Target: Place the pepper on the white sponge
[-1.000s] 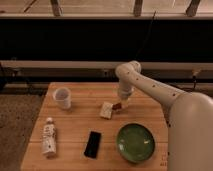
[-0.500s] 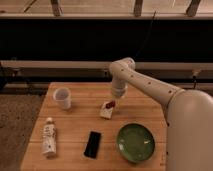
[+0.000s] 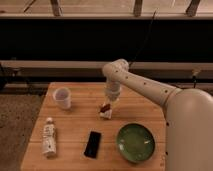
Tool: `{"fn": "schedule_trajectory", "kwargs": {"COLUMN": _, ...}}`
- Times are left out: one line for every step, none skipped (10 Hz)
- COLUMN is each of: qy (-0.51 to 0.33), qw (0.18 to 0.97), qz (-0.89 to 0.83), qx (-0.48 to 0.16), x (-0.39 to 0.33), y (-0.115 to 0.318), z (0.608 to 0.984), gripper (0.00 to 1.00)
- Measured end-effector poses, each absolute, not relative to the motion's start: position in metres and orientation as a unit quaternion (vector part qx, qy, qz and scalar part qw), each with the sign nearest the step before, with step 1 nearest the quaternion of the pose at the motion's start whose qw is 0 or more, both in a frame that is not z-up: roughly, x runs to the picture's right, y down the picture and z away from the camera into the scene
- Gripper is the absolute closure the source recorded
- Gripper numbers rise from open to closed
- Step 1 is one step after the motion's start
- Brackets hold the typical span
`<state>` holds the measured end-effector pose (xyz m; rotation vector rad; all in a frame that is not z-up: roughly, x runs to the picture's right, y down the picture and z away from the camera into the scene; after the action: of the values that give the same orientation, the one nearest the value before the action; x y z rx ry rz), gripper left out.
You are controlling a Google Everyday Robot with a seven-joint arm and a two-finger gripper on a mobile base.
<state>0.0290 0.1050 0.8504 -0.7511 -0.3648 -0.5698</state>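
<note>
So compared with half a second back, the arm has pulled up and toward the left a bit, and the claw is still clenched on the pepper. The pepper itself looks like it's held in the claw over the white sponge, near the middle of the table. The table is a light wooden top with visible planks, and behind it there's a dark wall with a pale rail running across and bright windows up top. Also on the table: a white cup back left, a white bottle lying down at front left, a black phone and a green plate. The pepper is a small, dark red-brown pod, the sponge a little cream block under it.
</note>
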Motion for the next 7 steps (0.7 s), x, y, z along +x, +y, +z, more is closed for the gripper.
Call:
{"fn": "schedule_trajectory", "kwargs": {"qy": -0.177, "qw": 0.873, "qz": -0.275, "qx": -0.361, "x": 0.0277, "y": 0.1070, "z": 0.8496, "gripper": 1.00}}
{"fn": "schedule_trajectory", "kwargs": {"qy": -0.180, "qw": 0.872, "qz": -0.277, "qx": -0.361, "x": 0.0261, "y": 0.1089, "z": 0.8485, "gripper": 1.00}}
{"fn": "schedule_trajectory", "kwargs": {"qy": -0.183, "qw": 0.872, "qz": -0.279, "qx": -0.359, "x": 0.0241, "y": 0.1094, "z": 0.8477, "gripper": 1.00}}
{"fn": "schedule_trajectory", "kwargs": {"qy": -0.187, "qw": 0.875, "qz": -0.280, "qx": -0.347, "x": 0.0199, "y": 0.1079, "z": 0.8489, "gripper": 0.99}}
{"fn": "schedule_trajectory", "kwargs": {"qy": -0.187, "qw": 0.876, "qz": -0.279, "qx": -0.346, "x": 0.0199, "y": 0.1080, "z": 0.8490, "gripper": 0.94}}
{"fn": "schedule_trajectory", "kwargs": {"qy": -0.185, "qw": 0.876, "qz": -0.276, "qx": -0.349, "x": 0.0231, "y": 0.1094, "z": 0.8508, "gripper": 0.84}}
{"fn": "schedule_trajectory", "kwargs": {"qy": -0.184, "qw": 0.875, "qz": -0.275, "qx": -0.353, "x": 0.0250, "y": 0.1103, "z": 0.8504, "gripper": 0.74}}
